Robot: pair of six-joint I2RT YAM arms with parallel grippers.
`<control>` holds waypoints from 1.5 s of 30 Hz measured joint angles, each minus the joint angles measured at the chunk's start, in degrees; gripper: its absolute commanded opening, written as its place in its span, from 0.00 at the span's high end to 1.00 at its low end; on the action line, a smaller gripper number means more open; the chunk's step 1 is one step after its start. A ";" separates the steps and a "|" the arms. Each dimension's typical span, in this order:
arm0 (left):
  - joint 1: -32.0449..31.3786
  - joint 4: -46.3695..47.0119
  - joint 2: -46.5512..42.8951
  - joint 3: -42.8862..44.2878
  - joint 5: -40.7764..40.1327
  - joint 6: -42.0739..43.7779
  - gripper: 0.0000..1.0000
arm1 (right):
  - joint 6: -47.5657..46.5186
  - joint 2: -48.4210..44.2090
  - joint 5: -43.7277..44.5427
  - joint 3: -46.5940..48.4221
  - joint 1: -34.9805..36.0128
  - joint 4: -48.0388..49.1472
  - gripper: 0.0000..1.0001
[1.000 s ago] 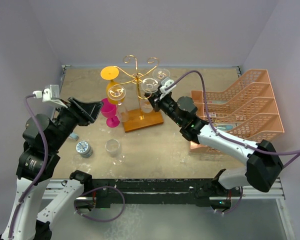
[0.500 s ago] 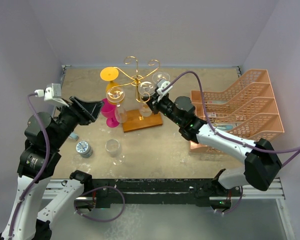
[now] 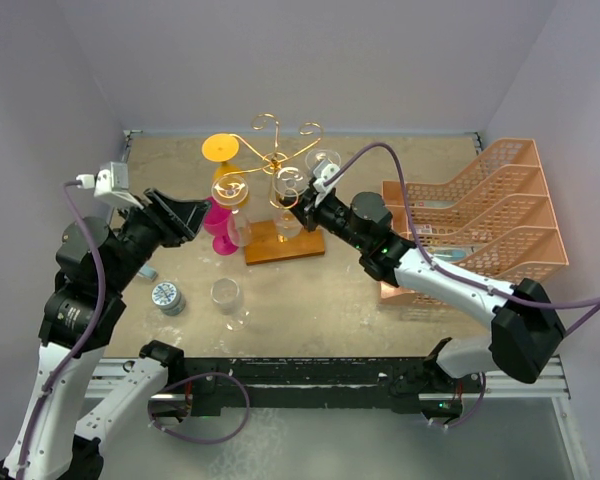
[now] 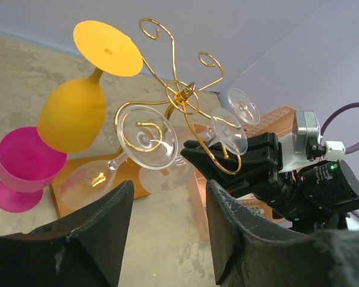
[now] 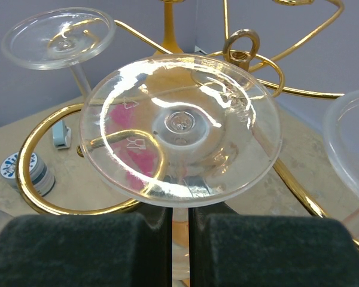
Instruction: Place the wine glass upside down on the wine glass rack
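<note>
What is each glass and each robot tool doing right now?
wine glass: upside down, stem pinched in right tool
right tool: shut on wine glass
left tool: open, empty
orange glass: hanging upside down on wine glass rack
pink glass: standing upright on table

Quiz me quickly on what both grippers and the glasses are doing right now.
1. True or false: the left gripper is open and empty.
2. Which coloured glass hangs upside down on the rack? A pink glass, B yellow glass, C blue glass.
3. What does the right gripper grip?
Key: 1 true. 2 B. 3 The stem of an upside-down clear glass, at the rack.
</note>
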 measured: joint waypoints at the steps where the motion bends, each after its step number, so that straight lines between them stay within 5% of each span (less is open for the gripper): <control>1: 0.00 0.07 0.04 0.00 0.11 -0.04 0.51 | 0.07 -0.09 -0.22 0.00 -0.02 -0.07 1.00; 18: 0.00 17.09 9.66 -0.35 13.22 -13.92 0.51 | 0.52 -1.77 -0.70 0.00 0.00 -0.81 1.00; 24: -2.19 19.82 13.84 -0.39 12.33 -17.49 0.51 | 0.57 -1.77 -0.72 0.00 0.00 -0.79 1.00; 31: -12.81 19.28 20.28 0.87 6.69 -17.05 0.52 | 0.92 -1.77 -1.01 0.00 -0.02 -0.72 1.00; 45: -13.20 18.73 24.70 2.34 1.22 -18.49 0.71 | 1.14 -1.77 -3.87 -0.28 0.00 0.48 1.00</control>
